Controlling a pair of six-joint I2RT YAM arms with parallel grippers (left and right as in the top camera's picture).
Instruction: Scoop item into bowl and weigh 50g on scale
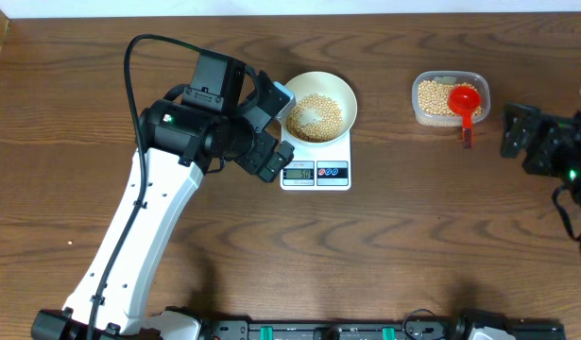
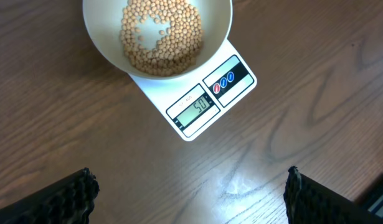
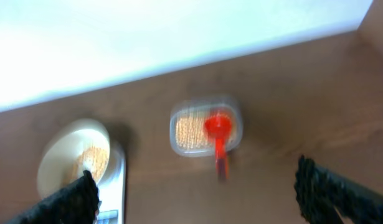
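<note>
The white bowl stands on the scale at the table's middle, with tan beans heaped in it. In the left wrist view the bowl holds beans and the scale display reads 50. My left gripper hovers just left of the scale, open, with only bare wood between its fingers. My right gripper is open at the far right, apart from everything. The blurred right wrist view shows the bowl on the scale.
A clear plastic tub of beans sits at the back right, a red scoop lying in it with its handle over the front rim. The tub and scoop also show ahead of the right gripper.
</note>
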